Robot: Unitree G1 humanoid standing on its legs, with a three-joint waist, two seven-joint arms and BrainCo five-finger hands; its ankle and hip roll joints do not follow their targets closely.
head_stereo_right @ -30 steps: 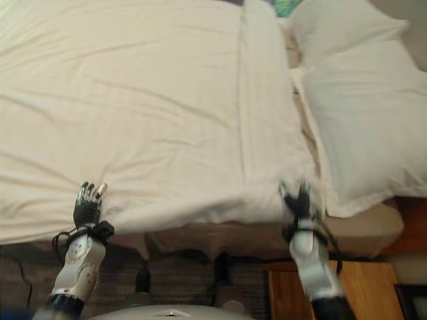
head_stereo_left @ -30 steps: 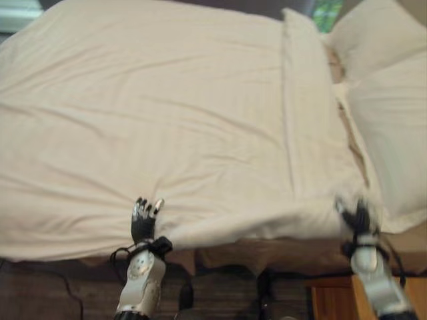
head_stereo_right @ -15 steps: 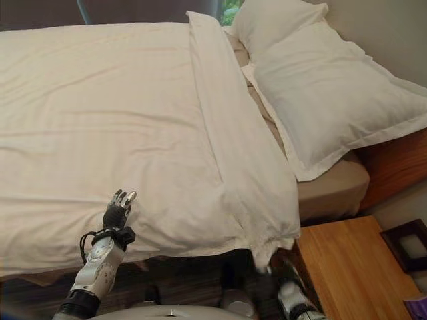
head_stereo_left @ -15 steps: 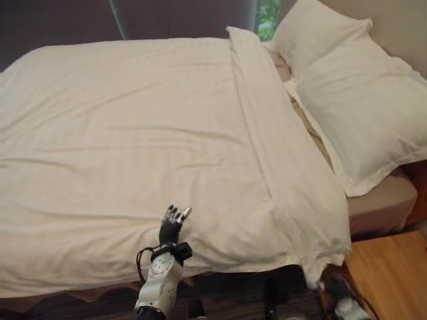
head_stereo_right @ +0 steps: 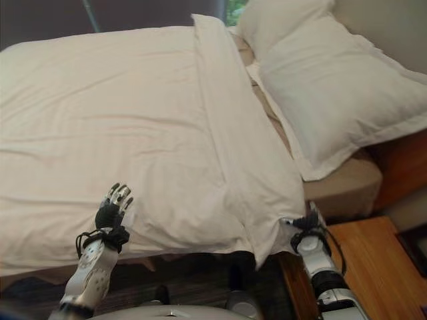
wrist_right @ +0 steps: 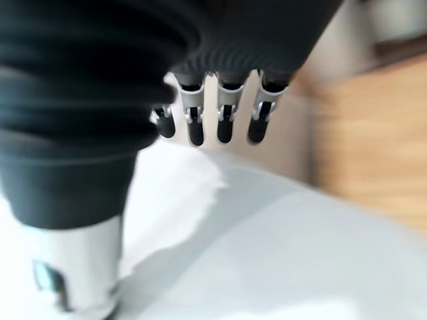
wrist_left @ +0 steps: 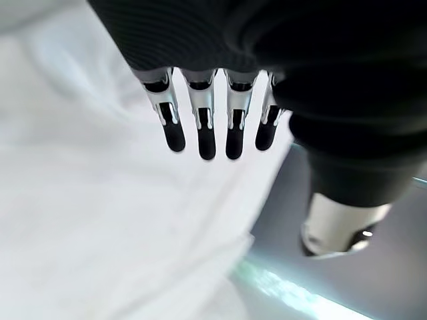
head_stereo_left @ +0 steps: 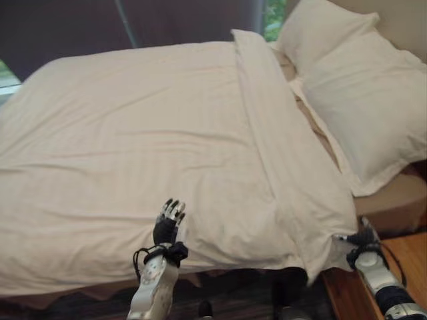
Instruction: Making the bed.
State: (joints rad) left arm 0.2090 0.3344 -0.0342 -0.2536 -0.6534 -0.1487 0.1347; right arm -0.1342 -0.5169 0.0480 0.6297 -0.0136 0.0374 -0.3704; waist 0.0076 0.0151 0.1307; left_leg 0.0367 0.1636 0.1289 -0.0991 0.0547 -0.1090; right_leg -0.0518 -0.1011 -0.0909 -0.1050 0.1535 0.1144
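Duvet (head_stereo_left: pixel 133 147) covered bed, long axis left-right across frame, turned-back band toward pillows (head_stereo_left: pixel 353 100) upper right. Left hand (head_stereo_left: pixel 167 223) bottom centre-left at near hem, fingers straight, empty. Right hand (head_stereo_right: pixel 305 223) lower right, fingers apart, empty, just beside hanging duvet corner (head_stereo_right: pixel 267 247); nearer hand for that corner.

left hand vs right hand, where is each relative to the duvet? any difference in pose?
The left hand is raised over the duvet near its front edge, partway along the side; the right hand is at the hanging corner near the pillows. The left hand stands higher against the bed top; the right hand sits lower, beside the wooden nightstand. Both have straight, open fingers and grip no cloth.
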